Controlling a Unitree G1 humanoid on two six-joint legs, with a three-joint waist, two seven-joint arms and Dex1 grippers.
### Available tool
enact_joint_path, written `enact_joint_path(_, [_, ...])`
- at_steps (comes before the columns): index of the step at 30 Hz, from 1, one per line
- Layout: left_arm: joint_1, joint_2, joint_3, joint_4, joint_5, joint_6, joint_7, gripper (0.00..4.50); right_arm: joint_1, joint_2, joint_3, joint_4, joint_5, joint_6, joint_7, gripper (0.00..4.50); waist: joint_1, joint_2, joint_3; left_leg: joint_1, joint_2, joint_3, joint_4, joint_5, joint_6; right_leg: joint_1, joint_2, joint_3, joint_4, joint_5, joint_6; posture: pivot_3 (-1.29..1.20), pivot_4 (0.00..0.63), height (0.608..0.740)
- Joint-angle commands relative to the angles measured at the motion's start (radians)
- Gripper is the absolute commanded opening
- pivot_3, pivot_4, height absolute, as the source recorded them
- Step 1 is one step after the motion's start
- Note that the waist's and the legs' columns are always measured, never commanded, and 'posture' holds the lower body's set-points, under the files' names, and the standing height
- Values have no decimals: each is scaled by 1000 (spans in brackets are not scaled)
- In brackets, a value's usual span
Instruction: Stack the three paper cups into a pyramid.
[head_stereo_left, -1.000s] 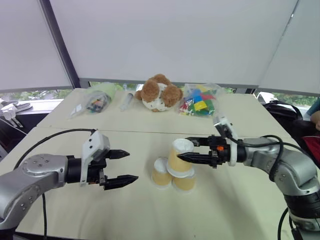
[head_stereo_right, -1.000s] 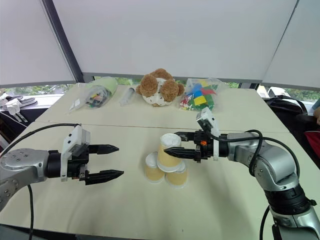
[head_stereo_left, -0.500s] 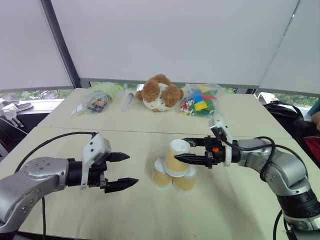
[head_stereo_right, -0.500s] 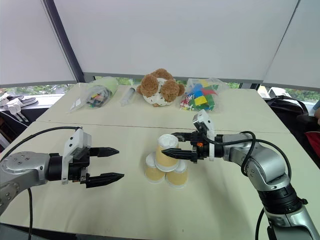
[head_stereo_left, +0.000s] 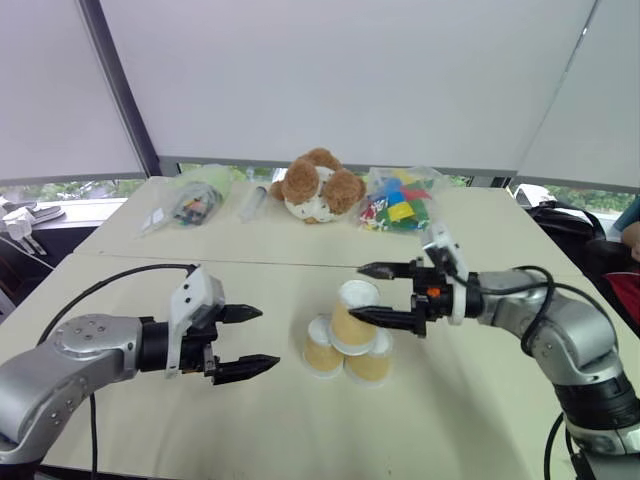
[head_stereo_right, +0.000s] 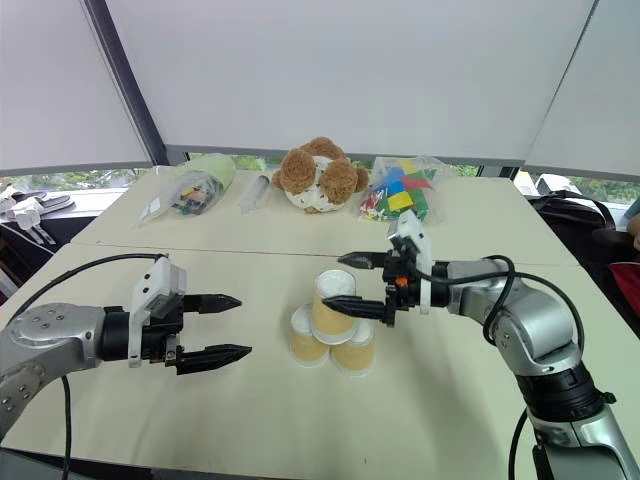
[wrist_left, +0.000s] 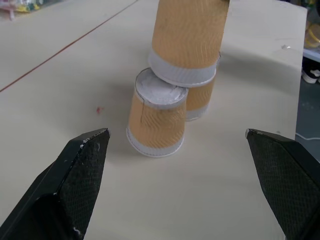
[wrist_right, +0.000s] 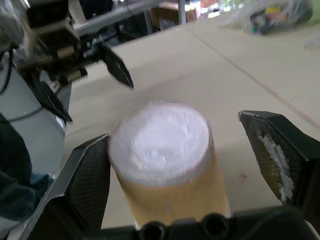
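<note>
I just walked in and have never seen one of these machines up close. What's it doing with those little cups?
It is building a pyramid from three paper cups on the table. Two cups stand upside down side by side, the left base cup and the right base cup, and the top cup now sits on them. The right gripper has just opened and let the top cup go, its fingers still around it. The left gripper waits open beside the stack.

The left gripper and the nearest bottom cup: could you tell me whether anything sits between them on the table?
Nothing visible does. The left gripper stands open, pointing at the bottom cup across bare table. The top cup rests on both lower cups, with the open right gripper around it.
</note>
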Motion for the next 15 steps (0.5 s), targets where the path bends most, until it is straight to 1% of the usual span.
enact_joint_path(1, [-14, -6, 4, 2, -3, -18, -2, 4500, -45, -13, -108, -1, 85, 38, -22, 4403, 1, 0, 0, 0, 0, 0, 0, 0, 0, 0, 0, 0, 0, 0, 0, 0, 150, 740])
enact_joint_path(4, [-9, -9, 4, 10, -1, -21, -6, 4500, -57, -34, -175, 5, 134, 88, -58, 4403, 1, 0, 0, 0, 0, 0, 0, 0, 0, 0, 0, 0, 0, 0, 0, 0, 150, 740])
enact_joint_path(6, [10, -10, 13, 13, 0, -21, -4, 4500, -17, -82, -260, 5, 166, 141, -90, 4403, 3, 0, 0, 0, 0, 0, 0, 0, 0, 0, 0, 0, 0, 0, 0, 0, 150, 740])
enact_joint_path(8, [30, -18, 24, 16, -7, -14, 7, 4500, 92, -153, -328, -26, 196, 203, -78, 4403, 8, 0, 0, 0, 0, 0, -1, 0, 0, 1, -1, 0, -1, 0, 0, 0, 150, 740])
enact_joint_path(10, [56, -35, 17, 25, -5, -17, 14, 4500, 223, -200, -366, -51, 189, 226, -64, 4403, 9, -1, -1, 0, -1, 0, -2, 0, 0, 2, -1, -1, -3, 0, 0, 0, 150, 740])
enact_joint_path(13, [97, -63, -2, 57, 31, -47, 20, 4500, 383, -224, -410, -57, 158, 213, -63, 4403, -1, -1, -1, 0, -1, 0, -2, 0, 0, 2, -1, 0, -4, 0, 0, 0, 150, 740])
enact_joint_path(15, [109, -92, -2, 88, 48, -65, 34, 4500, 470, -232, -414, -60, 118, 183, -65, 4403, -4, -1, -1, 2, 0, 0, -2, 0, 0, 3, 0, 1, -3, 0, 0, 0, 150, 740])
